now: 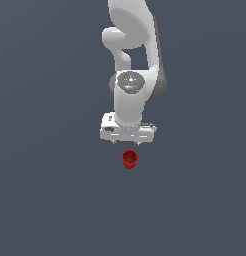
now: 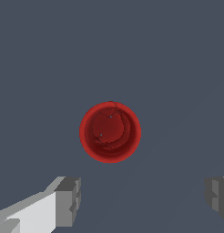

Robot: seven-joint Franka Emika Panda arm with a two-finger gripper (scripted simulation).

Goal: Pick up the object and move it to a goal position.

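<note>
We see the white Panda arm [image 1: 131,60] reaching down the middle of the exterior view, its wrist pointing straight downward and ending in the wide white body of the pincer [image 1: 126,144]. Only the short tips of its two fingers poke out under that body, one toward the exterior view's left and one toward the right.

The dark-red cup [image 1: 129,159] stands upright on the flat slate-grey worktop [image 1: 50,200], just below the pincer in the exterior view and a shade toward that view's right. It is narrower than the pincer's body, its sides look ribbed, and its hollow top faces upward. We see a small gap between the cup's rim and the fingertips, so nothing touches it.

In the wrist view we look straight down into the cup [image 2: 110,132]: a round red rim with a darker, mottled inside. The two grey fingers [image 2: 68,200] sit at the picture's edge, spread wide, with bare worktop [image 2: 41,54] between them. The pincer [image 2: 143,198] is therefore apart and holds nothing. The cup does not lie between the fingers in this view; it sits off to one side of the line joining them.

We can make out no goal marker in either view.
</note>
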